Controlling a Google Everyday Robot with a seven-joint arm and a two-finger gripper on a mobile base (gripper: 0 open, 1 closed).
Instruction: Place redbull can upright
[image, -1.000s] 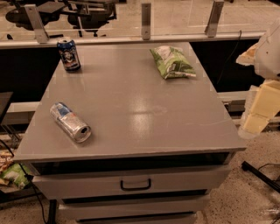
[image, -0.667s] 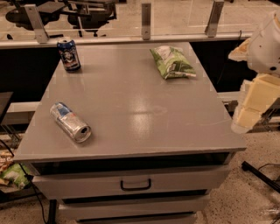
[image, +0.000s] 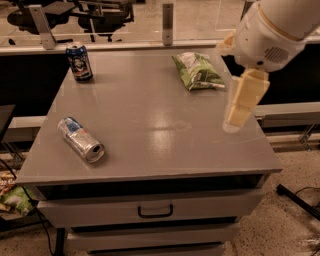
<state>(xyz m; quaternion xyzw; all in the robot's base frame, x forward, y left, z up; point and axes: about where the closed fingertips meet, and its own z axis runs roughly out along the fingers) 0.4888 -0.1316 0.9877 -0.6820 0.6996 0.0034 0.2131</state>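
Camera view showed the redbull can (image: 80, 139) lying sideways near-left on the tabletop (image: 150, 100); end effector (image: 234, 119) hovered over right edge, grip unclear

Redbull can (image: 80, 140) lies on its side at front-left of grey table (image: 160, 112). Gripper (image: 234, 120) hovers over the right side, well apart. Dark-blue can (image: 79, 62) upright back-left, green bag (image: 197, 71) back-right.

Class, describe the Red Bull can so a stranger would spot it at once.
On the grey cabinet top, look near the front left corner, opposite the gripper over the right edge. The redbull can lies there on its side, slim and silver, unlike the upright dark-blue can at the back.
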